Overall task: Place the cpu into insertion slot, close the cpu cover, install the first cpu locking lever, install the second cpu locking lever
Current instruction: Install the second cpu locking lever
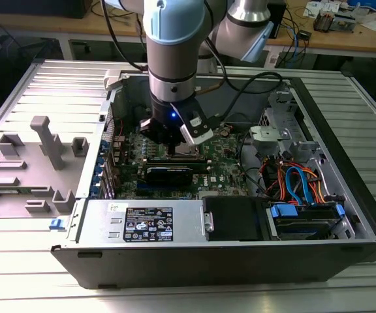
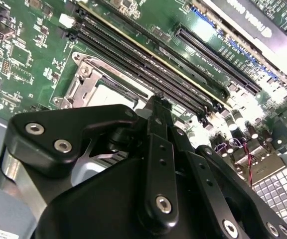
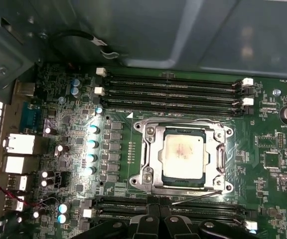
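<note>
The black gripper (image 3: pixel 156 219), fingers drawn together on nothing, is hanging low over the green circuit board with the silver-topped square cpu (image 3: pixel 184 154) sitting in its metal-rimmed insertion slot (image 3: pixel 148 152) just beyond the fingertips.

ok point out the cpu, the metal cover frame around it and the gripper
cpu (image 3: pixel 184 155), first wrist view, middle of its pale metal top
cover frame (image 3: pixel 152 158), first wrist view, its side bar beside the cpu
gripper (image 2: pixel 156 102), second wrist view, at its fingertips above the socket
</note>
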Robot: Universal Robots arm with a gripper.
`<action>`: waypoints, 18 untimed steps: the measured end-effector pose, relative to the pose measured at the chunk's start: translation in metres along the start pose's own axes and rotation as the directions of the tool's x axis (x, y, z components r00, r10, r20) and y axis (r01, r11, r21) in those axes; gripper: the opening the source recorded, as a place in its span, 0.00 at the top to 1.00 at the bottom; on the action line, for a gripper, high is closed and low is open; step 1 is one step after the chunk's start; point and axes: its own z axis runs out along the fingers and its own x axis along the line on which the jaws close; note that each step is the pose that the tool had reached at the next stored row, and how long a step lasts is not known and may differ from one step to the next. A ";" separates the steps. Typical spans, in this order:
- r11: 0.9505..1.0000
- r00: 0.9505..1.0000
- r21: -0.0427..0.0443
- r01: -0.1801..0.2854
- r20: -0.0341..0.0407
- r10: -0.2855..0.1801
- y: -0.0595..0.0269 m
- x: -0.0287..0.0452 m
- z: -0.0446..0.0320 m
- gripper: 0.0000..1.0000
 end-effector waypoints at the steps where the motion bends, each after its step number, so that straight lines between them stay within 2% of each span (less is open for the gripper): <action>1: 1.000 1.000 -0.002 0.000 0.000 0.000 0.0000 0.0006 0.0003 0.89; 3: 1.000 1.000 -0.007 0.000 0.001 0.000 -0.0001 0.0020 0.0017 0.89; 8: 1.000 1.000 -0.014 0.000 0.001 0.000 -0.0010 0.0031 0.0051 0.89; 11: 1.000 1.000 -0.015 0.000 0.001 0.000 -0.0033 0.0046 0.0055 0.89; 16: 1.000 1.000 -0.024 0.002 0.001 -0.002 -0.0041 0.0059 0.0067 0.89; 18: 1.000 1.000 -0.025 0.004 0.001 -0.004 -0.0040 0.0082 0.0071 0.89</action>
